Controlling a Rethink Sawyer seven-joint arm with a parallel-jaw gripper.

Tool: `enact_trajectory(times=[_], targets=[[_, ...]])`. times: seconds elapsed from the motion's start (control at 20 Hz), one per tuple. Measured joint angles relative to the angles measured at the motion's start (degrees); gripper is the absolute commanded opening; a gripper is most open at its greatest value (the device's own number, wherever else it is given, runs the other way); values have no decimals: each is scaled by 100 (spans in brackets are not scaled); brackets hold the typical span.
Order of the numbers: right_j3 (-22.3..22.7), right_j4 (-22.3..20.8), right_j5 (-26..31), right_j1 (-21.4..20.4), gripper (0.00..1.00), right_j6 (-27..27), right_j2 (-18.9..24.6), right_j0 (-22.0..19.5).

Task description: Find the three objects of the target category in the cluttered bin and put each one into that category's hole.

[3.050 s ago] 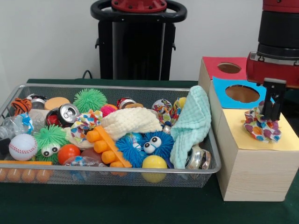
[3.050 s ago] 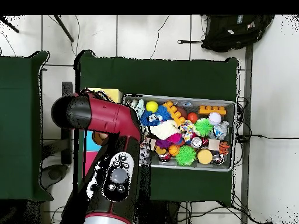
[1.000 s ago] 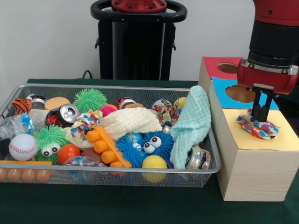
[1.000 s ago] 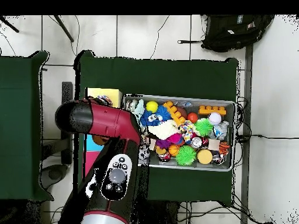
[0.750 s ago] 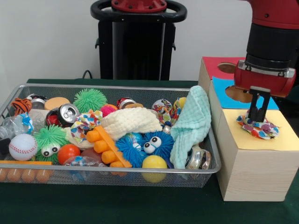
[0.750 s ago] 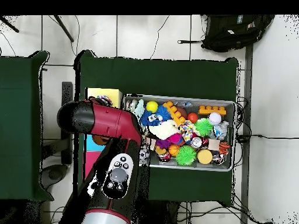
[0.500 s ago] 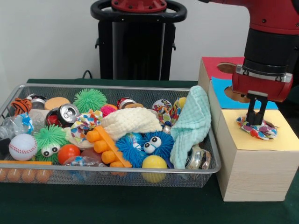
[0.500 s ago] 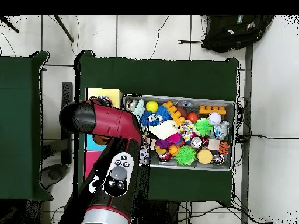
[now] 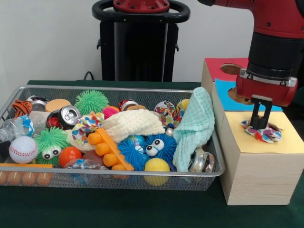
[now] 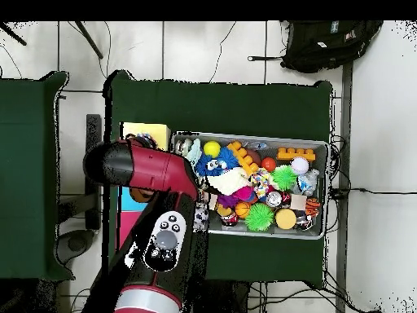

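Note:
The silver wire-mesh bin (image 9: 118, 174) stands on the green table, full of toys; it also shows in the overhead view (image 10: 327, 189). My gripper (image 9: 260, 124) points straight down over the yellow top (image 9: 290, 141) of the largest wooden box. Its fingers are shut and their tips press into a dotted fabric piece (image 9: 264, 135) that lies bunched on that top. The hole itself is hidden under this fabric. Two more dotted pieces lie in the bin: one (image 9: 87, 124) beside a can, one (image 9: 166, 113) near the back. In the overhead view my arm (image 10: 147, 167) covers the gripper.
The blue-topped hole (image 9: 233, 96) and red-topped hole (image 9: 230, 69) lie just behind the gripper. A mint-green cloth (image 9: 196, 124) hangs over the bin's right end. A cream cloth (image 9: 133, 123), spiky balls, cans and orange blocks crowd the bin. A black backpack (image 10: 326, 42) lies on the floor.
The gripper came down onto the dotted fabric on the yellow top and stayed shut. The fabric, bunched up higher before, now sits low and flattened under the fingertips.

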Motion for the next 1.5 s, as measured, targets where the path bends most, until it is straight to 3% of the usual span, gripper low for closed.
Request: enact_trajectory(times=[0.6, 0.85, 1.5], targets=[[-171, -1, -98, 264, 0, 0, 2, 17], [-211, 11, -675, 661, 0, 0, 5, 24], [-225, 11, -943, 688, 0, 0, -8, 35]])
